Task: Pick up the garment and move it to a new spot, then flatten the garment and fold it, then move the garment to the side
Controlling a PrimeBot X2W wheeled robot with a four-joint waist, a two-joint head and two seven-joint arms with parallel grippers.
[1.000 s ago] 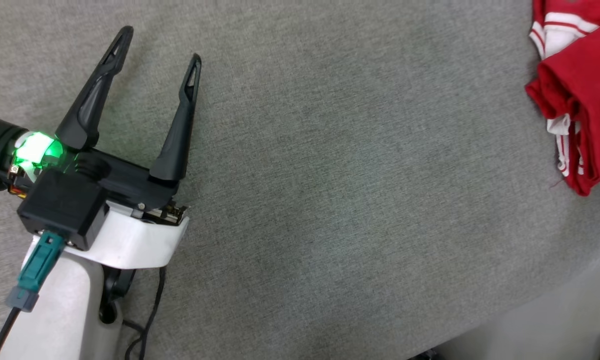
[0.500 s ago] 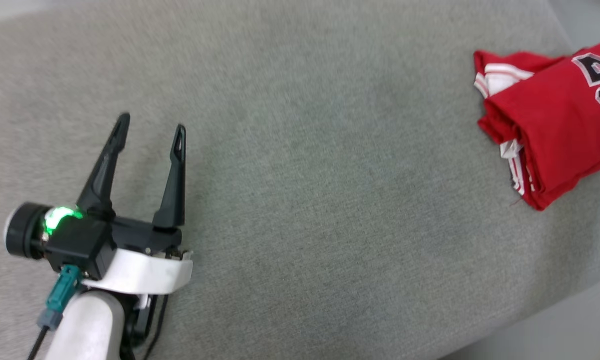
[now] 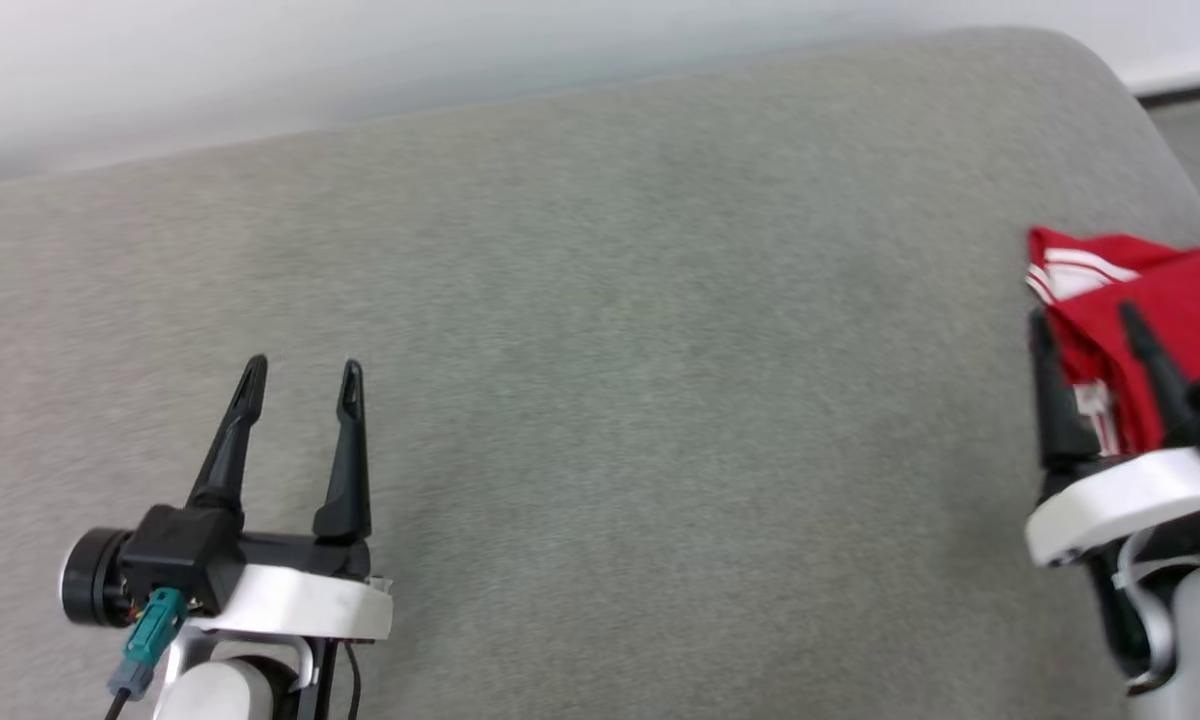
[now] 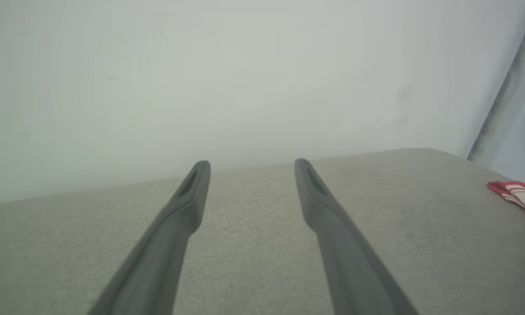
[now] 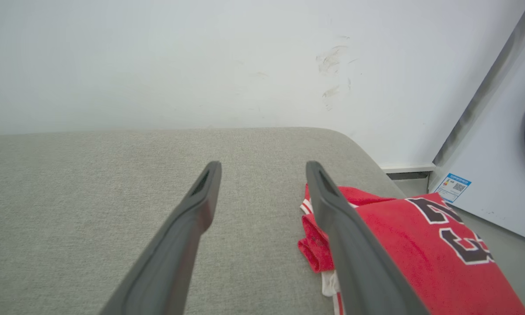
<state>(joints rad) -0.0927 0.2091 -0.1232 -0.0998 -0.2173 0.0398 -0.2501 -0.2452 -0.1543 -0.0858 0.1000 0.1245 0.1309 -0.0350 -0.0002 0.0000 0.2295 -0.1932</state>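
The garment (image 3: 1175, 300) lies folded at the right edge of the grey padded surface (image 3: 610, 350); it is red with white striped trim and dark numerals (image 5: 446, 227). A sliver of the garment (image 4: 518, 194) shows at the far right of the left wrist view. My right gripper (image 3: 1080, 325) hovers open just in front of it, and in the right wrist view the right gripper (image 5: 262, 168) has nothing between its fingers. Far off at the lower left, my left gripper (image 3: 300, 372) stands open and empty, as the left gripper (image 4: 251, 165) also shows above bare fabric.
A pale wall (image 5: 201, 65) rises behind the surface. To the right stands a white appliance (image 5: 498, 166) with a small label, over grey floor beyond the surface's rounded corner.
The head camera has tilted up, so the wall and the surface's far edge came into view. My right gripper has come into view by the garment.
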